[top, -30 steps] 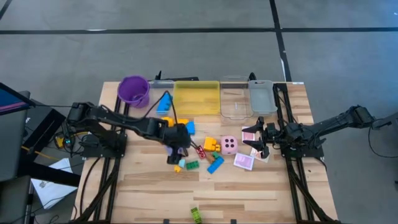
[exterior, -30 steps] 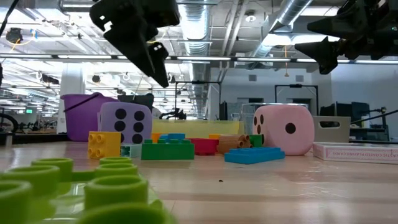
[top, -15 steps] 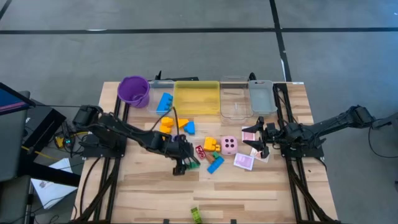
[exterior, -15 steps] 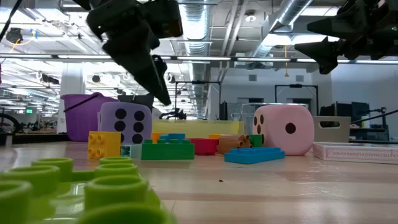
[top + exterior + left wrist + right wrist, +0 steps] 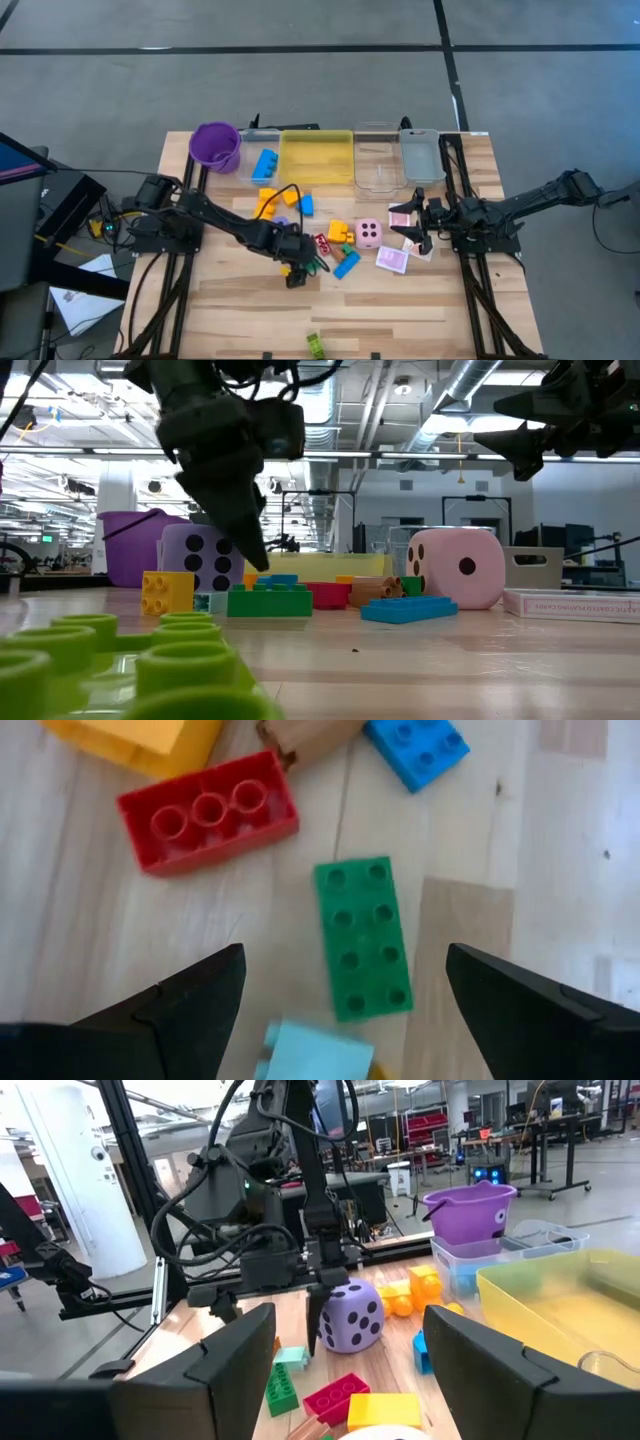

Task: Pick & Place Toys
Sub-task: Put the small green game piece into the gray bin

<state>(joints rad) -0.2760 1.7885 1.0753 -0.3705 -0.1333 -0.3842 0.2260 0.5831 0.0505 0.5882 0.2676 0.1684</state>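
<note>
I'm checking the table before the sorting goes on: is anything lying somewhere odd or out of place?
One green block lies alone at the table's near edge, far from the cluster of toys in the middle. It fills the low view's foreground. Otherwise the toys lie loose on the table, except a blue block in the clear bin; the yellow tray looks empty.

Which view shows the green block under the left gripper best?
The left wrist view: the green block lies whole between the open left gripper fingers. High view shows it half hidden; low view side-on; right wrist view small.
</note>
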